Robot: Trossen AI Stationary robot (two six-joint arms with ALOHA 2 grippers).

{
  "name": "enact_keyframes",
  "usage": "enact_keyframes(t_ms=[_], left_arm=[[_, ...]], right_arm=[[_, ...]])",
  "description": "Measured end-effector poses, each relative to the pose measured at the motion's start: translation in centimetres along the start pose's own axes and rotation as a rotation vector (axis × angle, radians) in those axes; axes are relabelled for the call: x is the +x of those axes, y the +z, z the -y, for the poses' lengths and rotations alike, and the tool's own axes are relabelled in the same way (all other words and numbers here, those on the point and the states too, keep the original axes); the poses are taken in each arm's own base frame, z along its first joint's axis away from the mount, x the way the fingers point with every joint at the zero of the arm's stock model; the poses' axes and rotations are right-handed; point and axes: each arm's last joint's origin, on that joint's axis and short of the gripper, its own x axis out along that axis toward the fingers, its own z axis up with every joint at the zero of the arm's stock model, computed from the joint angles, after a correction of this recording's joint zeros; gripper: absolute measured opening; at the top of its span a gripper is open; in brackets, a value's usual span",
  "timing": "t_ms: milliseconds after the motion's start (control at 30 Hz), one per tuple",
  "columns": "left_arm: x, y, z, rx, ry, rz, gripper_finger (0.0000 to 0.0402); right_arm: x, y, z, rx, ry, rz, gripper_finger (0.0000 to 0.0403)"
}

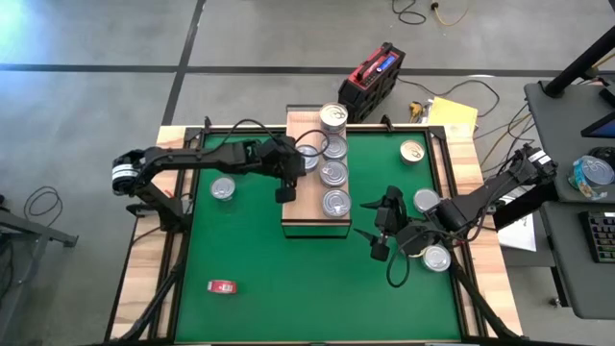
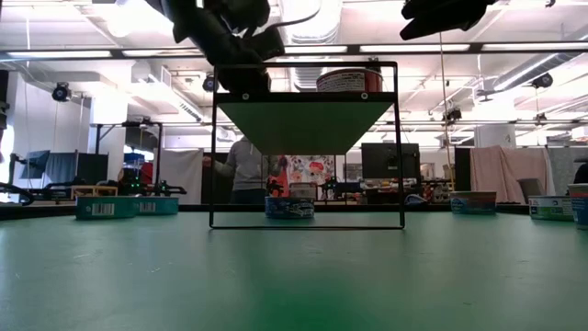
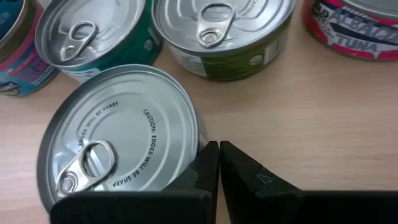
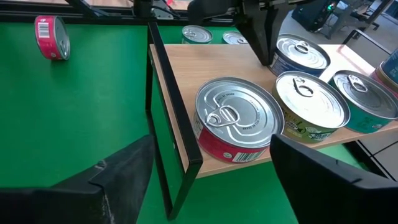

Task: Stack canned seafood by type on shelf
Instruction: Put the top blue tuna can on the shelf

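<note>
Left pincer [image 3: 219, 163]: closed, tips beside a round silver-lidded tin [image 3: 121, 140] on the light-wood shelf [image 3: 323, 118], likely nudging it.
Right pincer [image 1: 377, 234]: open, empty, facing the shelf's near end, ready to grab.

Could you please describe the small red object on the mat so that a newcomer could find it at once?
Start from the green mat and go to its near left corner, far from the shelf. The red object lies there alone, the only tin lying on its side; the other cans stand with metal lids up.

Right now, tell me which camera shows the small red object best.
The right wrist view: the red object lies alone on the green mat, fully visible. The high view shows it smaller; the low and left wrist views don't clearly show it.
</note>
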Motion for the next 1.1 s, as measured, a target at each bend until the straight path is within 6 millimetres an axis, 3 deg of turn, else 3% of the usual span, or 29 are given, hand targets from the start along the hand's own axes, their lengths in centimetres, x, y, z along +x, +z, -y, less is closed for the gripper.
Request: enact_keyframes(t_ms=[333, 733, 1100], left_arm=[[-0.1, -0.3, -1.2, -0.025, 0.042, -0.008, 0.0000], [-0.1, -0.6, -2.0, -0.038, 0.075, -0.016, 0.0000], [-0.1, -0.7, -2.3, -0.045, 0.083, -0.015, 0.0000]], right_arm=[[0.0, 0.0, 0.0, 0.000, 0.000, 0.000, 0.0322], [0.0, 0.0, 0.0, -0.001, 0.000, 0.000, 0.0302], [0.0, 0.0, 0.0, -0.001, 0.000, 0.000, 0.0320]])
